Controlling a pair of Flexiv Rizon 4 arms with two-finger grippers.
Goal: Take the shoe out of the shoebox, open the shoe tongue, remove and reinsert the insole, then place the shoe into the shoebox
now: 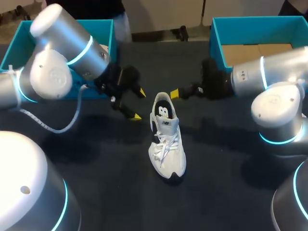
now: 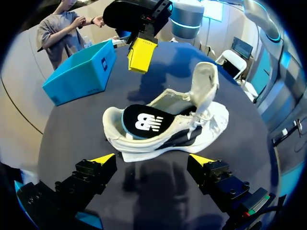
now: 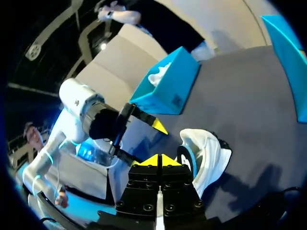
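Shoe (image 2: 163,127) sits on the desk (image 2: 158,196) just ahead of the spread left pincer (image 2: 152,159), near the pressed-together right pincer (image 3: 159,160). It looks light and soft; the floppy insole (image 2: 144,122) probably wants pinching at its heel edge.

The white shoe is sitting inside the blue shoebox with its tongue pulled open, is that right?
Not quite. The white shoe stands on the table, outside the blue shoebox, with its tongue pulled open. The head view shows this.
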